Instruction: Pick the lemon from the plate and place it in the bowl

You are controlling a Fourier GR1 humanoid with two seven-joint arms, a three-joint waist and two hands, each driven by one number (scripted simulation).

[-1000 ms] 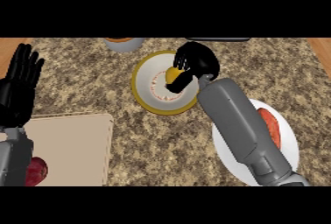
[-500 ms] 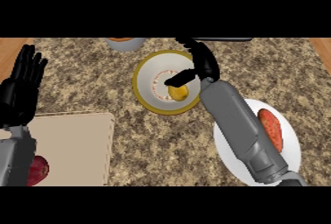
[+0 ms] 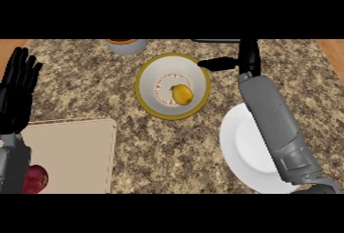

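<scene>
The yellow lemon (image 3: 182, 93) lies inside the white bowl (image 3: 153, 72) with the yellow rim, at the counter's upper middle. My right hand (image 3: 247, 58) is open just right of the bowl's rim, its fingers straight and its thumb pointing left over the rim; it holds nothing and does not touch the lemon. The white plate (image 3: 243, 150) sits lower right, partly hidden under my right forearm, with no lemon on it. My left hand (image 3: 19, 91) rests open at the left edge, fingers up.
A pale cutting board (image 3: 67, 152) lies at the lower left with a red apple (image 3: 35, 178) at its corner. A grey cup (image 3: 126, 45) stands at the top edge, behind the bowl. Speckled granite counter (image 3: 168, 150) lies between the board and the plate.
My right hand let go of the lemon, which now lies in the bowl, and drew back up and to the right of the rim. The left hand has not moved.
</scene>
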